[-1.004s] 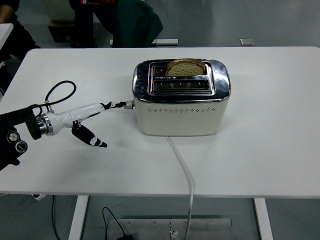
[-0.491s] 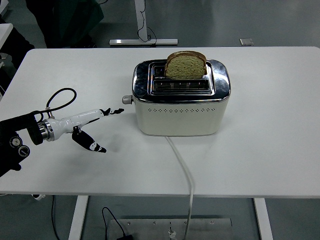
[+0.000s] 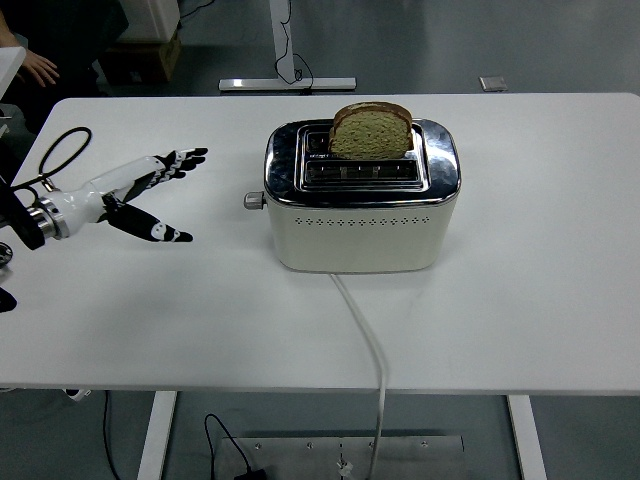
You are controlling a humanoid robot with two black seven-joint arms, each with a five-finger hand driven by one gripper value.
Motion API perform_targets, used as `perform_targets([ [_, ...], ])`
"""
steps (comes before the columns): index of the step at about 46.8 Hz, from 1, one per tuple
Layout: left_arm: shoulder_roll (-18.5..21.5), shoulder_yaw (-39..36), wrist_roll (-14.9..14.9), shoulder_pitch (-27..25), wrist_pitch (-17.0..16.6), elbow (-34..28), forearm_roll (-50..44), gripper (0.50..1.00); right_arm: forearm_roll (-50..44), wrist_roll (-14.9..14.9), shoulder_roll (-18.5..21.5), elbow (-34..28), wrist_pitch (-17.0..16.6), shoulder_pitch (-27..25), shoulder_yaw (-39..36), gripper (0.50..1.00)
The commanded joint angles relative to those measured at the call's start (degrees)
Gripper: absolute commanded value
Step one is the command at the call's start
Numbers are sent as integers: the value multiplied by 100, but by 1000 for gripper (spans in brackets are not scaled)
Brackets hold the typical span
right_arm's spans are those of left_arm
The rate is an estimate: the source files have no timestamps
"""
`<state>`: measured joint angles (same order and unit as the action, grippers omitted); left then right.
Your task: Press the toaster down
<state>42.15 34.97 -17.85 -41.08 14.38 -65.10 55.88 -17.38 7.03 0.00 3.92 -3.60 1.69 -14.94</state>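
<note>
One cord point(image 3: 368, 340) runs from the toaster point(image 3: 361, 212) toward the near edge of the table point(image 3: 520, 300) and drops over it. The toaster (cream body, chrome top) stands upright on the table, roughly at its middle. Its lever point(image 3: 253, 200) projects from the toaster's left end face and sits about halfway up that face. A slice of bread point(image 3: 371, 131) stands in the far slot of the toaster, its upper half showing above the chrome; the near slot holds nothing visible.

The left hand point(image 3: 130, 196) is over the table, well to the left of the toaster and apart from the lever. Its fingers point(image 3: 180, 159) are spread and straight, pointing toward the toaster, and hold nothing; the thumb point(image 3: 160, 231) angles off toward the near side. A black cable loop point(image 3: 55, 152) arches at the wrist, farther left of the toaster.

Beyond the table, far left of the toaster, a person's hand point(image 3: 42, 68) shows at the picture's top edge. A table leg's base point(image 3: 288, 84) lies on the floor behind the toaster.
</note>
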Motion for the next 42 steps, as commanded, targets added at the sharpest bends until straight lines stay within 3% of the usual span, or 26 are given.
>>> perform_targets([
  [1, 153, 10, 1, -268, 152, -3, -585, 1000, -2, 1, 0, -6, 0, -2, -1, 998],
  [8, 461, 10, 1, -629, 205, -3, -1631, 1000, 7, 1, 0, -6, 0, -2, -1, 998],
  [17, 382, 1, 1, -735, 12, 313, -2686, 1000, 7, 1, 0, -6, 0, -2, -1, 998],
  [29, -364, 1, -8, -629, -120, 1008, -3803, 1000, -2, 1, 0, 3, 0, -2, -1, 998],
  [42, -743, 18, -60, -541, -366, 1307, -4506, 1000, -2, 1, 0, -6, 0, -2, -1, 998],
])
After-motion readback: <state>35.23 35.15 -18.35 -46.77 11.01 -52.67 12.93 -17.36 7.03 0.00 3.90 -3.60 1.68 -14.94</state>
